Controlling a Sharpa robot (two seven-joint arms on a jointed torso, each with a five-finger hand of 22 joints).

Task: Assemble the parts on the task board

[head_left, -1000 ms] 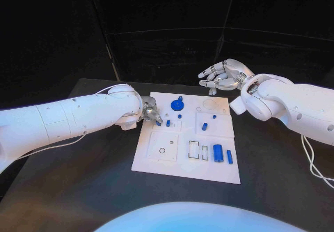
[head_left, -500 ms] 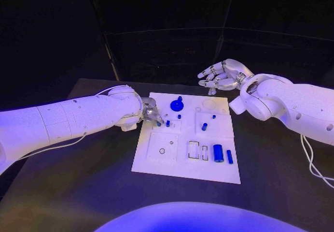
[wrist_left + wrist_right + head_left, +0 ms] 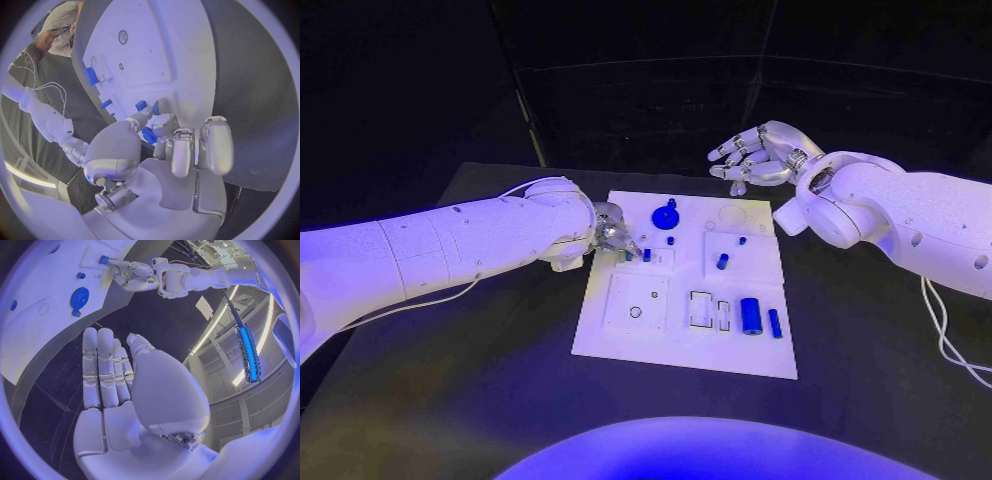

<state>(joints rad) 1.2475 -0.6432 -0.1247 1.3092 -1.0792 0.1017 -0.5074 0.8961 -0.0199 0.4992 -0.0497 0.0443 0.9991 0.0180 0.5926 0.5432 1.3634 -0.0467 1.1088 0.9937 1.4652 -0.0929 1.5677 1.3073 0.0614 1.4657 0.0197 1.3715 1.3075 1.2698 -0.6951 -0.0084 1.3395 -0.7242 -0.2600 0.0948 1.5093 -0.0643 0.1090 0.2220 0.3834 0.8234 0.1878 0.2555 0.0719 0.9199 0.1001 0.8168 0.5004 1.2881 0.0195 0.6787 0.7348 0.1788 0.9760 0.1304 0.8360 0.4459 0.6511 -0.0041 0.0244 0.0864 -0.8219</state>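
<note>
My left robot hand (image 3: 613, 236) sits at the task board's (image 3: 635, 340) left edge, toward the far side, fingertips pinching a small blue part (image 3: 149, 136); the left wrist view shows that pinch, which my arm mostly hides from the head camera. My right robot hand (image 3: 759, 153) hovers beyond the board's far corner, fingers loosely curled, holding nothing as far as I can tell. On the white board lie a blue gear (image 3: 666, 215), a blue cylinder (image 3: 751, 316) and small pegs. The board rests on the dark desk (image 3: 473, 380).
</note>
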